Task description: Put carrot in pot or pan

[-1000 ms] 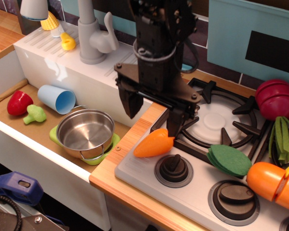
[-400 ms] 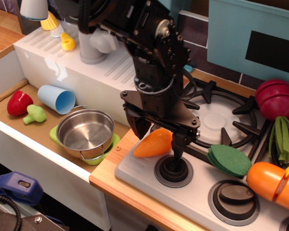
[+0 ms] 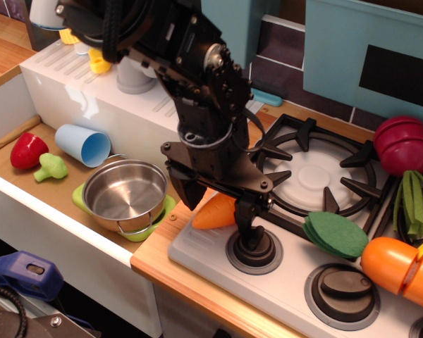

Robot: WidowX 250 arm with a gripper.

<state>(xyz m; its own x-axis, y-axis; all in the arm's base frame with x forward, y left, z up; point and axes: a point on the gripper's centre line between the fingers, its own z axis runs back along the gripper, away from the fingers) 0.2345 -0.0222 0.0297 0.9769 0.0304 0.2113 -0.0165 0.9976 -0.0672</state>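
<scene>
The small orange carrot (image 3: 210, 215) lies on the front left corner of the toy stove, tip pointing left, partly hidden by my gripper. My gripper (image 3: 217, 204) has come down over it, one finger on the carrot's left and the other finger (image 3: 245, 215) on its right, close to the carrot. The jaws stand apart and I see no squeeze on the carrot. The shiny steel pot (image 3: 99, 184) stands empty in the sink to the left, lower than the stove, on a green plate (image 3: 154, 227).
A light-blue cup (image 3: 84, 144), a red pepper (image 3: 28, 150) and green broccoli (image 3: 51, 167) lie in the sink. A stove knob (image 3: 252, 248) sits just under my right finger. Green felt (image 3: 335, 234), a large orange toy (image 3: 398, 264) and a dark red toy (image 3: 403, 144) lie to the right.
My gripper has dropped from above the stove, so its fingers now straddle the carrot. The carrot has shifted a little to the left.
</scene>
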